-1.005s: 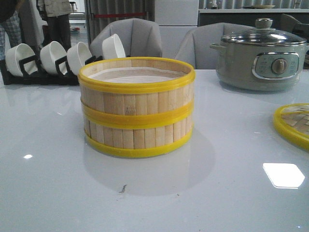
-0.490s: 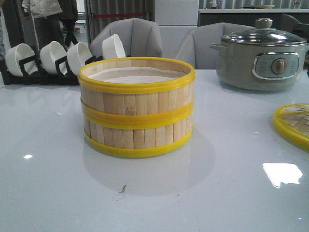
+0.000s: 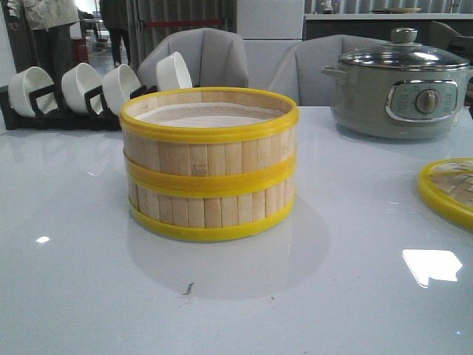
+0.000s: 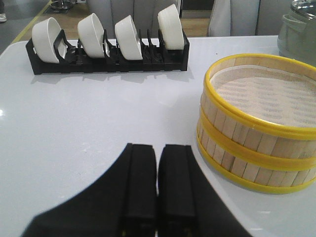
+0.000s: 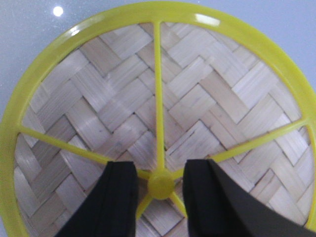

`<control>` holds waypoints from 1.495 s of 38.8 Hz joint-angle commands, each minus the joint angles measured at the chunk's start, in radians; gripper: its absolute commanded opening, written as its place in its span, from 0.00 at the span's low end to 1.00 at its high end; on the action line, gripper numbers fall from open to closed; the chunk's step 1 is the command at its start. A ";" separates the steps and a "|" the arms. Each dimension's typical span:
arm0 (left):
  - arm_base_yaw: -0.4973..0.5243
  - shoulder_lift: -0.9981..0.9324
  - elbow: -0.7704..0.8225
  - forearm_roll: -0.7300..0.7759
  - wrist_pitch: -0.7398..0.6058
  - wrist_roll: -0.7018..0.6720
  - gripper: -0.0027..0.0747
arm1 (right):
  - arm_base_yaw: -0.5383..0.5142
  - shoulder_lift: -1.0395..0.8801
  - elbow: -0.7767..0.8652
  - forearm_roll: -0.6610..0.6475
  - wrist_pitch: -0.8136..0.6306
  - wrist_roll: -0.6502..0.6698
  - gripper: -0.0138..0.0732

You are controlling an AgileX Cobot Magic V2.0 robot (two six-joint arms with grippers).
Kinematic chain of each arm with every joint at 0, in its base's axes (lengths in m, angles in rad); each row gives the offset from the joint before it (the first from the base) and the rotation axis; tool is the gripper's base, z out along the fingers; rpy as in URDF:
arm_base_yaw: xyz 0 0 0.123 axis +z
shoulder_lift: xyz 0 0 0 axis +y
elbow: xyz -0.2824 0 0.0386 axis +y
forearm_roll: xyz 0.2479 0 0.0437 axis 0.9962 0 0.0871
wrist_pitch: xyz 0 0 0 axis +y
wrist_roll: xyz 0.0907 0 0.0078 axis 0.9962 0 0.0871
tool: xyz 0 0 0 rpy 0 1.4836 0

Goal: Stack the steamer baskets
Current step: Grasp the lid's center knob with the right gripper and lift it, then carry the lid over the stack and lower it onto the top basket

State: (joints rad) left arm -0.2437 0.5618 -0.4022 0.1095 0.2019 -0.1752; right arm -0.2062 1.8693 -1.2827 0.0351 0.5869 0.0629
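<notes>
A: Start nearest. What are the tools doing?

B: The left tool (image 4: 157,187) has its two black fingers pressed together with nothing between them, hanging over bare bench (image 4: 89,118) just beside the stack. The right tool (image 5: 160,197) is spread apart, its fingers either side of the yellow hub of the woven lid (image 5: 158,98), which lies top side up. I can't tell whether it touches the lid.

A: And the task's things?

B: Two steamer baskets (image 3: 209,163), one seated squarely on the other, mid-bench in the front view. The yellow rims meet evenly all round and the whitish liner shows in the upper one.

A: Anything changed over the last second?

B: On the bench, nothing. The stack, lid edge and pot sit exactly as they did. Only the people far behind have shifted. I'd judge the stacking itself done; with the right tool poised over the lid, capping the stack may be next, though that's a guess.

A: Counts, moving outward?

B: Two baskets, one lid (image 3: 448,191) at the right edge of the front view, then four white bowls (image 4: 103,34) in one black rack (image 4: 108,61), one grey-green electric pot (image 3: 399,85) with a glass lid, and two grey chairs (image 3: 203,55) behind.
</notes>
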 commanded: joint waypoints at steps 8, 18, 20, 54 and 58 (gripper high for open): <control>0.002 0.000 -0.028 -0.002 -0.090 -0.008 0.15 | -0.005 -0.041 -0.034 -0.012 -0.056 -0.014 0.56; 0.002 0.000 -0.028 -0.002 -0.090 -0.008 0.15 | -0.005 -0.039 -0.034 -0.012 -0.055 -0.014 0.45; 0.002 0.000 -0.028 -0.002 -0.090 -0.008 0.15 | -0.005 -0.039 -0.034 -0.012 -0.055 -0.014 0.40; 0.002 0.000 -0.028 -0.002 -0.090 -0.008 0.15 | 0.142 -0.205 -0.222 -0.003 0.148 -0.014 0.22; 0.002 0.000 -0.028 -0.002 -0.090 -0.008 0.15 | 0.215 -0.209 -0.313 0.010 0.228 -0.014 0.22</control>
State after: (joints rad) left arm -0.2437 0.5618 -0.4022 0.1095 0.2019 -0.1752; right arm -0.0423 1.7223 -1.4968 0.0333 0.7943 0.0629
